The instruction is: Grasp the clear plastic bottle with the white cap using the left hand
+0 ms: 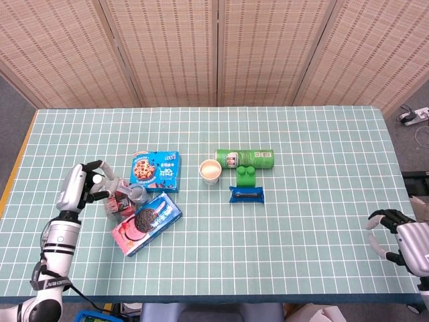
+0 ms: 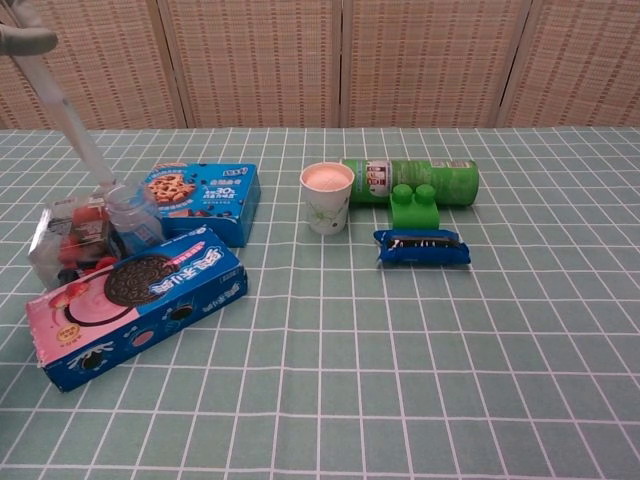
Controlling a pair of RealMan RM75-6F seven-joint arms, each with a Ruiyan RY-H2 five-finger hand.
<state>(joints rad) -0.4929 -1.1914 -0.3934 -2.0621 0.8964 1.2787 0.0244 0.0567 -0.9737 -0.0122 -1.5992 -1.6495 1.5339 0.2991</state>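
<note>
Left hand right up against the snack pile
Left hand [image 1: 86, 188], fingers spread and holding nothing, sits just beside the clear plastic bottle [image 1: 136, 195]; right hand [image 1: 395, 231] loosely curled, empty.

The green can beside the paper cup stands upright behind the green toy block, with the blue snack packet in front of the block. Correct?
Not quite. The green can lies on its side, not upright; the chest view shows this plainly. The rest holds: it lies beside the paper cup, behind the green toy block, and the blue snack packet lies in front of the block.
</note>
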